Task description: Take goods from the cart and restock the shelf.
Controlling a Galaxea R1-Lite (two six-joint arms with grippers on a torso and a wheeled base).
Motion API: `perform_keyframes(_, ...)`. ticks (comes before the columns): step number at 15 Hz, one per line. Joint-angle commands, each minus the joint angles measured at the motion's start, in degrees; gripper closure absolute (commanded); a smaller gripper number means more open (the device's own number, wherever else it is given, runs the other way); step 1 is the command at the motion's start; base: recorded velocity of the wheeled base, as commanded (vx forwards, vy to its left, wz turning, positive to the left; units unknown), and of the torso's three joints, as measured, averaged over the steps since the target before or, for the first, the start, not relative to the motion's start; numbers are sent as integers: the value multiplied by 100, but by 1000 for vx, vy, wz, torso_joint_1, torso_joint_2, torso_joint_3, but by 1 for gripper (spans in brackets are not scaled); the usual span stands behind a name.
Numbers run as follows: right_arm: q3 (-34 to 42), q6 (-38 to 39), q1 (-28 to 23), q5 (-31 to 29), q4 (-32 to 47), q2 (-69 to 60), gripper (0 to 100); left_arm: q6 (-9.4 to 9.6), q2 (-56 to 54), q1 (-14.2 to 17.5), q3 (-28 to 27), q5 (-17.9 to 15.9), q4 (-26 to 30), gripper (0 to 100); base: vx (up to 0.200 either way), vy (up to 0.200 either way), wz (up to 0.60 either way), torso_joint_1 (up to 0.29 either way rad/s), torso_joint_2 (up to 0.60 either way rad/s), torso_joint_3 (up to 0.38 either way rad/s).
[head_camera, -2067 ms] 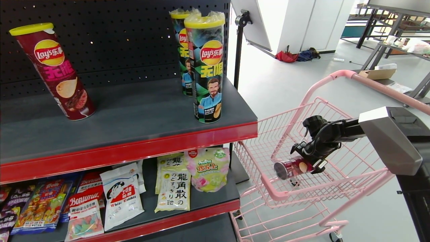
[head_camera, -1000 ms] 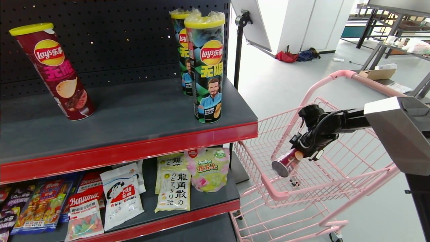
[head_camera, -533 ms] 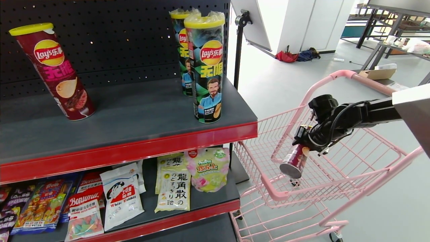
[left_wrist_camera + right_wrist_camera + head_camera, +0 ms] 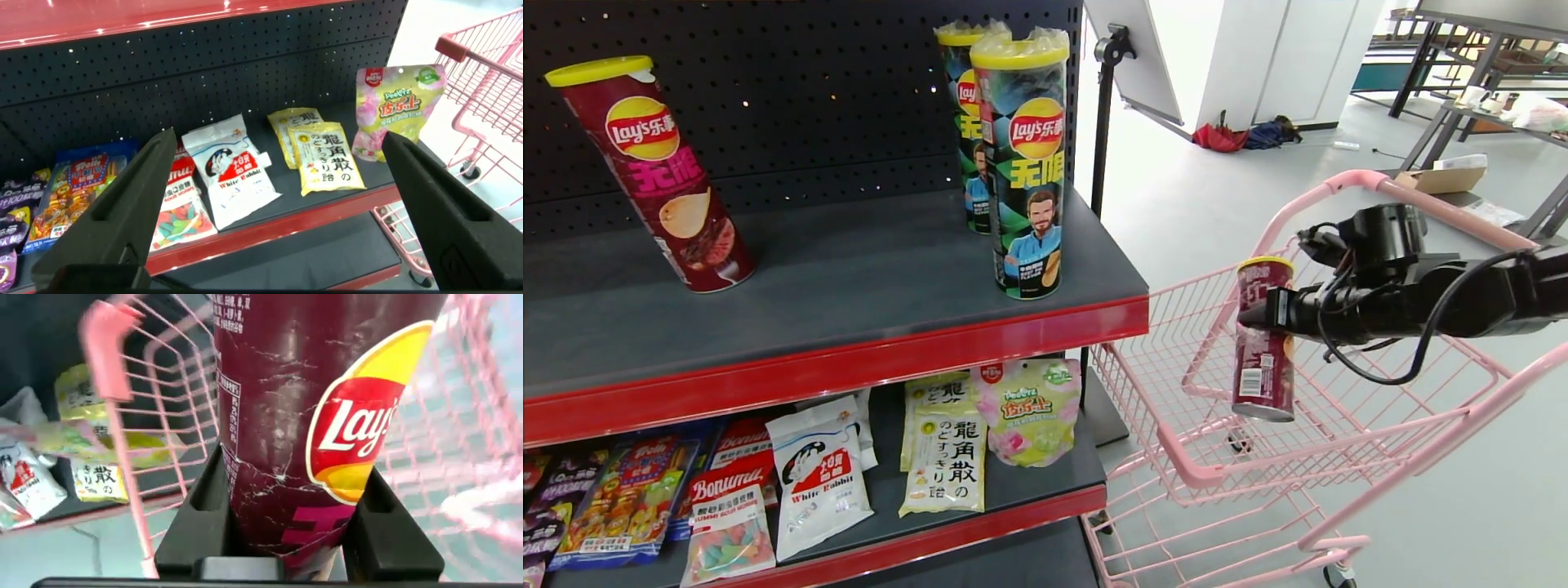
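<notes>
My right gripper [image 4: 1270, 318] is shut on a maroon chip can [image 4: 1263, 343] with a yellow lid, held nearly upright over the pink cart [image 4: 1347, 457], right of the shelf. In the right wrist view the maroon chip can [image 4: 319, 416] sits between the two black fingers [image 4: 196, 518]. My left gripper [image 4: 278, 220] is open, level with the lower shelf of snack bags [image 4: 229, 167]. On the upper shelf [image 4: 849, 286] a maroon can [image 4: 658, 175] leans at the left, and two green-black cans [image 4: 1023, 171] stand at the right edge.
The upper shelf has bare room between the leaning can and the green-black cans. A pegboard back wall [image 4: 792, 98] closes the shelf behind. A red lip [image 4: 849, 367] runs along its front. A black stand pole [image 4: 1101, 139] rises between shelf and cart.
The right arm lifted the maroon can out of the cart basket and turned it from lying sideways, bottom toward the shelf, to nearly upright. The shelf goods have not moved.
</notes>
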Motion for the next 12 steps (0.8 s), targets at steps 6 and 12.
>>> perform_keyframes(6,955,-1667,17,296,-1529,-2121,100,-16,7,2,0,2,7,0,0,0,0,0,0,0)
perform_keyframes(12,1641,-2308,-1,50,-536,-4881,100,-34,7,2,0,2,16,0,0,0,0,0,0,0)
